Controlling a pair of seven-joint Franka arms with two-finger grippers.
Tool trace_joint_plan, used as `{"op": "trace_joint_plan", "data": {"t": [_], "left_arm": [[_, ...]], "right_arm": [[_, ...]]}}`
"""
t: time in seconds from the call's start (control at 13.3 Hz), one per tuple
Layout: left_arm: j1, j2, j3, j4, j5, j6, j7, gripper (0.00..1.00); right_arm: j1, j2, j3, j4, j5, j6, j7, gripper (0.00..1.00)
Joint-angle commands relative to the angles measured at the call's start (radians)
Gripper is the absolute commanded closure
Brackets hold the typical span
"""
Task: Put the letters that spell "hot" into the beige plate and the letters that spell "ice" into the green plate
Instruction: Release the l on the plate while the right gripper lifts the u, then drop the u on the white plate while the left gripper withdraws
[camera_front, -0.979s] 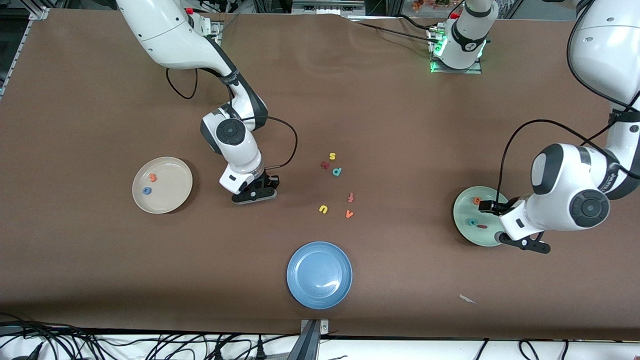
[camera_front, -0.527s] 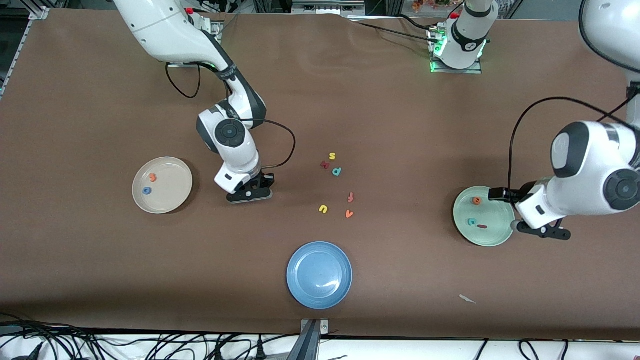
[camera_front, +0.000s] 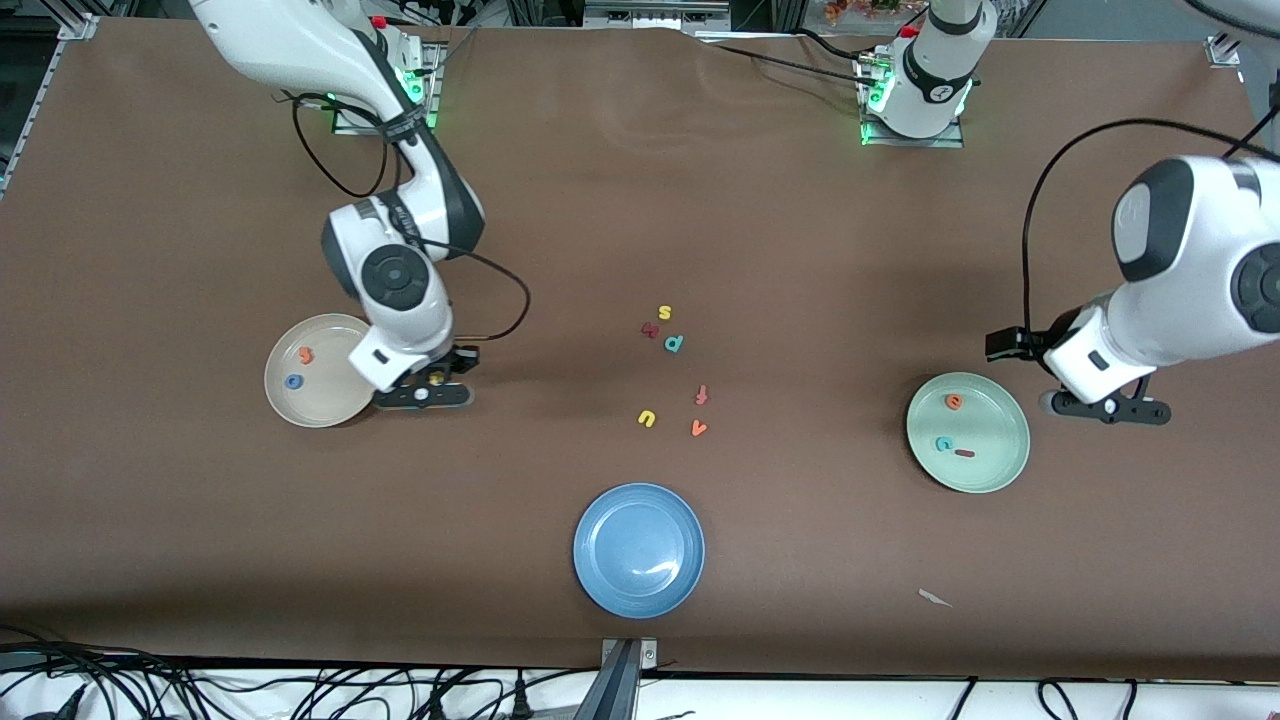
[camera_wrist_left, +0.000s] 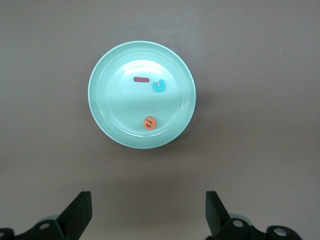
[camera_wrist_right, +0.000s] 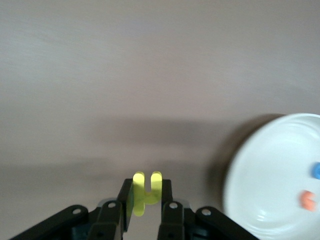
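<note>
My right gripper (camera_front: 421, 394) hangs over the bare table just beside the beige plate (camera_front: 340, 388). It is shut on the yellow h (camera_wrist_right: 145, 192), which stands upright between its jaws. In that plate lie the orange t (camera_front: 306, 354) and the blue o (camera_front: 293, 381); the right wrist view shows the beige plate (camera_wrist_right: 265, 175) off to one side. My left gripper (camera_front: 1105, 408) is open and empty over the table beside the green plate (camera_front: 992, 430), toward the left arm's end. On the green plate (camera_wrist_left: 120, 105) rest the orange e (camera_wrist_left: 149, 123), teal c (camera_wrist_left: 158, 86) and dark red i (camera_wrist_left: 141, 79).
Loose letters lie mid-table: yellow s (camera_front: 664, 313), a dark red letter (camera_front: 650, 329), teal p (camera_front: 674, 343), red f (camera_front: 702, 395), yellow u (camera_front: 647, 418), orange v (camera_front: 698, 428). A blue plate (camera_front: 638, 548) sits nearer the camera. A paper scrap (camera_front: 935, 598) lies near the front edge.
The right arm has carried the yellow h up and closer to the beige plate. The left arm has drawn back off the green plate toward its own end, gripper still open.
</note>
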Motion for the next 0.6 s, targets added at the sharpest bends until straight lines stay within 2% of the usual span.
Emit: {"op": "trace_joint_plan", "data": {"t": [0.0,0.15,0.23,0.3,0.45,0.53], "left_arm": [[-0.053,-0.120,0.034,-0.092,-0.037,0.005,-0.076,0.00],[-0.054,-0.165,0.037,-0.098,-0.081,-0.001,-0.087,0.00],[-0.055,-0.188,0.061,-0.097,-0.110,-0.019,-0.085,0.00],[-0.081,-0.202,0.089,-0.087,-0.112,-0.056,-0.081,0.00],[-0.156,-0.240,0.173,-0.081,-0.104,-0.101,-0.078,0.00],[-0.161,-0.254,0.182,-0.077,-0.095,-0.118,-0.072,0.00]], "right_arm": [[-0.004,-0.042,-0.072,-0.053,-0.001,-0.038,-0.096,0.88],[-0.008,-0.040,-0.146,-0.082,0.010,-0.036,-0.180,0.88],[-0.009,-0.039,-0.188,-0.101,0.039,-0.036,-0.250,0.88],[-0.024,-0.036,-0.210,-0.121,0.105,-0.033,-0.329,0.88],[-0.098,-0.016,-0.213,-0.133,0.226,-0.032,-0.490,0.88],[-0.110,-0.005,-0.213,-0.133,0.249,-0.032,-0.524,0.88]]}}
